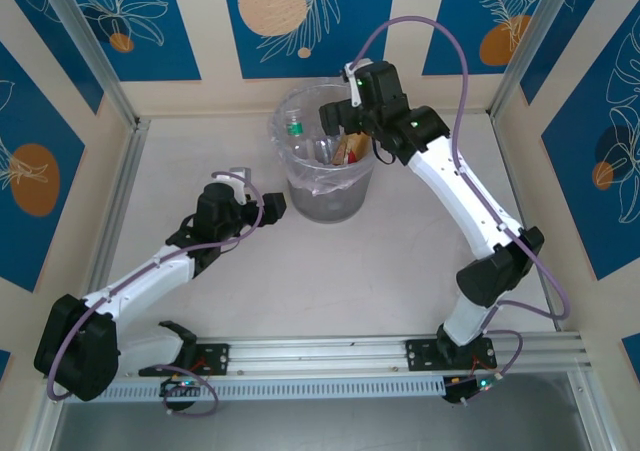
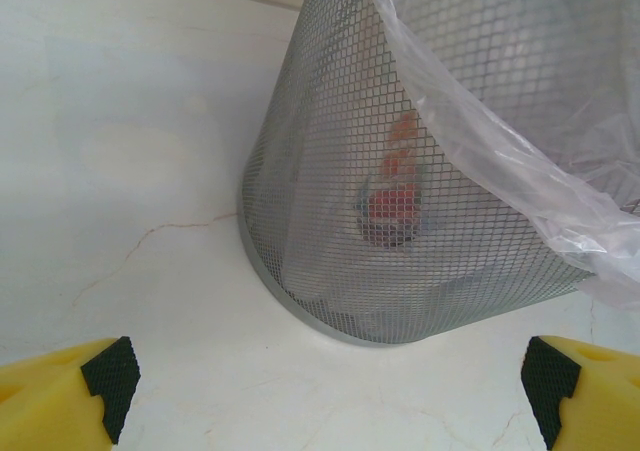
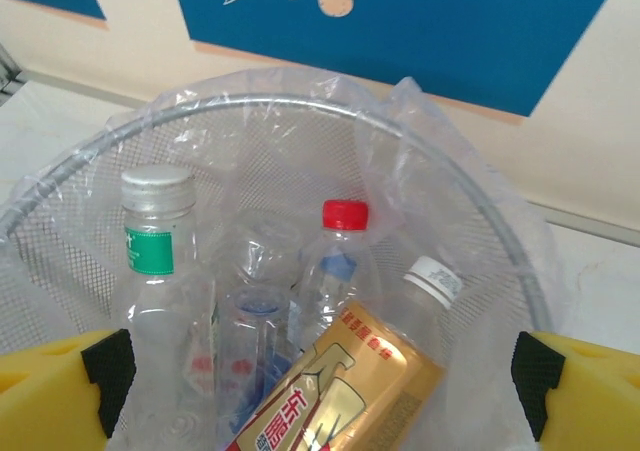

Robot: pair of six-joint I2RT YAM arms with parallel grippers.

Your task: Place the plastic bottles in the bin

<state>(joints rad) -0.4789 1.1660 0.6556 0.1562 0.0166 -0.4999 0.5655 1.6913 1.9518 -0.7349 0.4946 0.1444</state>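
Note:
The bin (image 1: 325,196) stands at the back middle of the table, a grey mesh basket lined with a clear bag. Several plastic bottles lie inside it: one with a silver cap and green band (image 3: 155,261), one with a red cap (image 3: 343,256), and a white-capped one behind a gold-brown can (image 3: 385,371). My right gripper (image 1: 340,131) hangs open over the bin's mouth, nothing between its yellow fingers (image 3: 60,391). The left gripper (image 1: 258,193) is open low over the table, left of the bin and facing its mesh wall (image 2: 330,171). A red label (image 2: 392,206) shows through the mesh.
The bag liner (image 2: 520,151) drapes over the bin's outer side. Blue-panelled walls and aluminium posts (image 1: 90,51) close in the table on three sides. A metal rail (image 1: 330,353) runs along the near edge between the arm bases.

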